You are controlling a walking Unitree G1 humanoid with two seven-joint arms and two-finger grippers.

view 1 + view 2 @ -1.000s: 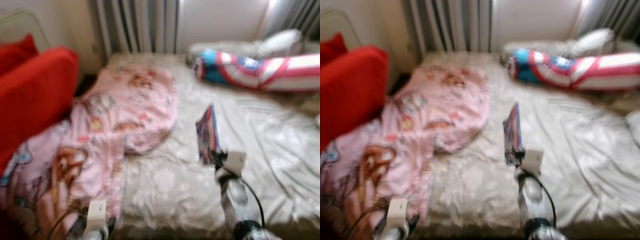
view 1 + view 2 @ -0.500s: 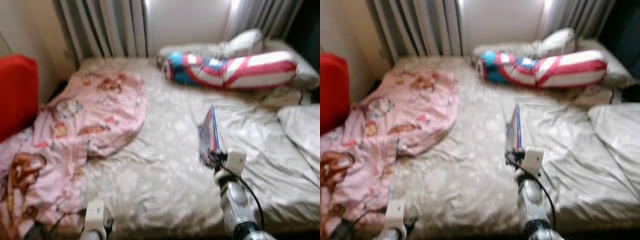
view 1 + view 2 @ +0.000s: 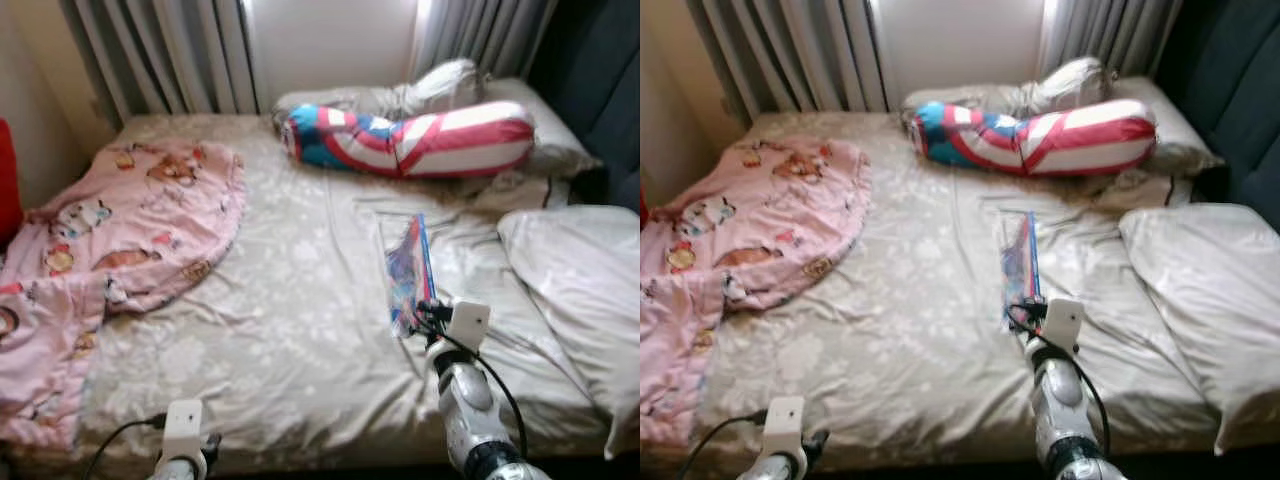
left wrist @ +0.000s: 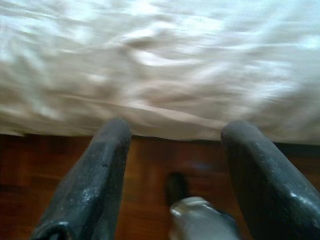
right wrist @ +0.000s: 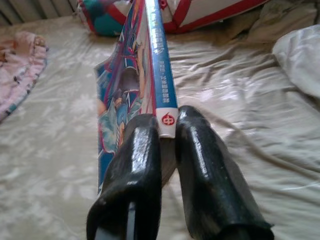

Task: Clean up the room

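A pink cartoon-printed blanket (image 3: 120, 215), a red, white and blue striped pillow (image 3: 415, 140) and a beige floral bedsheet (image 3: 290, 330) are seen.

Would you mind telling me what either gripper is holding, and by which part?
The right gripper pinches the thin comic book by its spine end; the left gripper holds nothing.

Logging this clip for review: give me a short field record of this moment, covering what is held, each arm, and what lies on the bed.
held item: thin colourful book, spine toward the camera, clamped at its lower end
right gripper: jaws shut on the book, raised over the bed
left gripper: jaws open, low at the bed's near edge, above wooden floor
on bed, left: pink cartoon blanket
on bed, far end: red, white and blue bolster
on bed, right: white pillow
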